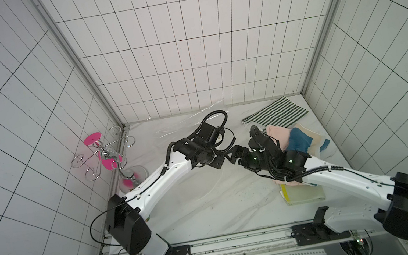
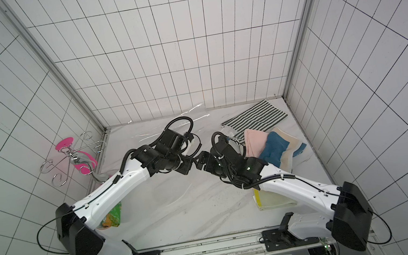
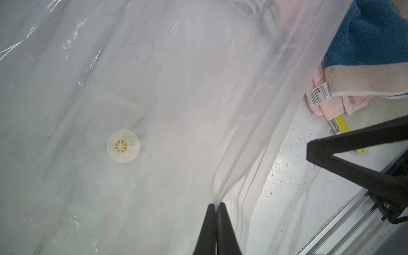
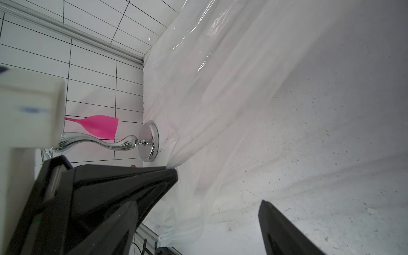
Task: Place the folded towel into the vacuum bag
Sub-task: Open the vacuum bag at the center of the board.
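The vacuum bag (image 1: 188,126) (image 2: 169,132) lies clear and crinkled across the back middle of the table, its round white valve (image 3: 123,146) facing up. My left gripper (image 3: 216,204) (image 1: 221,157) is shut on a lifted edge of the bag (image 3: 242,132). My right gripper (image 4: 198,212) (image 1: 233,154) stands open right beside it, tips almost touching, with loose bag plastic (image 4: 220,99) in front of its jaws and nothing gripped. Folded towels lie piled at the right behind the right arm: a pink one (image 1: 277,133) (image 3: 331,108) and a blue-and-cream one (image 1: 300,139) (image 3: 364,44).
A striped towel (image 1: 275,114) lies at the back right and a pale yellow one (image 1: 305,194) under the right forearm. A chrome stand (image 1: 106,156) (image 4: 150,141) holding pink glasses (image 4: 99,128) fills the back left corner. A green packet (image 2: 112,218) lies under the left arm.
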Motion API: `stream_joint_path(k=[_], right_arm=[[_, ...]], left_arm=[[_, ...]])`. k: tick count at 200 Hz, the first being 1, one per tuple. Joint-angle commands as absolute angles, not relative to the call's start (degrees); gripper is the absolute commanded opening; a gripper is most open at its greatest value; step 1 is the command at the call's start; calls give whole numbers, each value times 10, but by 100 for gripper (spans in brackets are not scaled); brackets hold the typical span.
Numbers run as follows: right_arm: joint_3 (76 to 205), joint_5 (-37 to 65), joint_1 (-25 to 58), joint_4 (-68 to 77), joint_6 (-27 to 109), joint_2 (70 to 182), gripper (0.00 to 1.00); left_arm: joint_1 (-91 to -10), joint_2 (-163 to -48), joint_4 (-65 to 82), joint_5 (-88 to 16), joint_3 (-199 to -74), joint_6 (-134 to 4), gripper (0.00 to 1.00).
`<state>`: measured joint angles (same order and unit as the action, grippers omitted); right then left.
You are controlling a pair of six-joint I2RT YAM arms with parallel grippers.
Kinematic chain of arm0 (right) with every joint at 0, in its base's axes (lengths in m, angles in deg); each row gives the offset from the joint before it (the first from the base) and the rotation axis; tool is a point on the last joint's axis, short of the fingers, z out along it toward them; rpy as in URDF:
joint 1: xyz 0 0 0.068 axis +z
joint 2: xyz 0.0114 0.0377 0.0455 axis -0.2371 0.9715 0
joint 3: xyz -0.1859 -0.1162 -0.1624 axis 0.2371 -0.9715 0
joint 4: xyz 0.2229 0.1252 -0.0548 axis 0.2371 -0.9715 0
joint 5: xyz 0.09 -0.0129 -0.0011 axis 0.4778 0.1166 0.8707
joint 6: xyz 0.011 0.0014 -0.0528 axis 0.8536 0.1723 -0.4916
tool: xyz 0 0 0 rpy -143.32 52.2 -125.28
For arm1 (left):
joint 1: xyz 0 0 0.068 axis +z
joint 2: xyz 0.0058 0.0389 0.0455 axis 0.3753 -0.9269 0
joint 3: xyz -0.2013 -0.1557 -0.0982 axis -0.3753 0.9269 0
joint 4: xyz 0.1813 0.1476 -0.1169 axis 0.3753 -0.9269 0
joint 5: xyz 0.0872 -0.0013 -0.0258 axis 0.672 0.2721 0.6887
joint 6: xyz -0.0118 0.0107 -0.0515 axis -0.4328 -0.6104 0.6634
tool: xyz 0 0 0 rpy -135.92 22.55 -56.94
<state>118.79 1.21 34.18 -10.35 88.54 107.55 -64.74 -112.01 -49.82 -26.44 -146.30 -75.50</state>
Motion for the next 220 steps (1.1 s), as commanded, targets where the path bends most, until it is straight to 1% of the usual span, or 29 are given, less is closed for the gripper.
stream_joint_path(k=[1, 33, 47, 59, 67, 71, 84, 92, 102, 108, 140, 146, 154, 166, 175, 178, 181, 193, 196, 199, 220], right_arm=[[1210, -16, 352, -133, 894, 1090, 88], [1188, 6, 346, -109, 931, 1140, 84], [1180, 12, 333, -101, 948, 1163, 80], [1161, 7, 323, -89, 955, 1175, 70], [1143, 3, 317, -83, 957, 1179, 61], [1133, 1, 314, -79, 958, 1181, 55], [1101, 6, 308, -66, 954, 1179, 33], [1091, 12, 309, -69, 949, 1175, 23], [1082, 20, 312, -70, 949, 1165, 8], [1079, 23, 314, -71, 950, 1158, 1], [1086, 27, 324, -74, 953, 1148, 0], [1086, 34, 324, -61, 954, 1152, 0], [1093, 46, 325, -47, 955, 1159, 0], [1110, 62, 325, -37, 954, 1168, 0], [1119, 69, 325, -23, 952, 1172, 0], [1122, 70, 325, -19, 952, 1172, 0], [1124, 72, 325, -17, 952, 1172, 0], [1135, 76, 325, -9, 947, 1173, 0], [1136, 77, 325, -8, 946, 1172, 0], [1138, 79, 325, -7, 945, 1172, 0], [1147, 91, 325, -4, 942, 1172, 0]], left_arm=[[-645, -1103, -475, -269, -1467, -751, 0], [-644, -1096, -476, -268, -1471, -750, 0], [-644, -1092, -476, -265, -1468, -750, 0], [-644, -1090, -481, -262, -1469, -751, 0], [-644, -1087, -485, -257, -1472, -754, 0], [-644, -1085, -488, -252, -1474, -756, 0], [-640, -1077, -495, -234, -1481, -764, 0], [-638, -1071, -498, -218, -1487, -768, 0], [-634, -1064, -496, -198, -1491, -775, 0], [-632, -1060, -494, -184, -1493, -779, 0], [-616, -1055, -513, -137, -1543, -756, 0], [-616, -1052, -514, -150, -1547, -749, 4], [-616, -1045, -511, -192, -1542, -741, 14], [-618, -1032, -505, -266, -1523, -731, 33], [-619, -1021, -505, -307, -1501, -723, 51], [-619, -1018, -506, -317, -1493, -721, 55], [-619, -1013, -506, -325, -1485, -720, 62], [-619, -992, -508, -347, -1452, -717, 70], [-619, -986, -506, -349, -1443, -716, 76], [-620, -980, -504, -350, -1434, -714, 79], [-644, -953, -491, -325, -1376, -716, 86]])
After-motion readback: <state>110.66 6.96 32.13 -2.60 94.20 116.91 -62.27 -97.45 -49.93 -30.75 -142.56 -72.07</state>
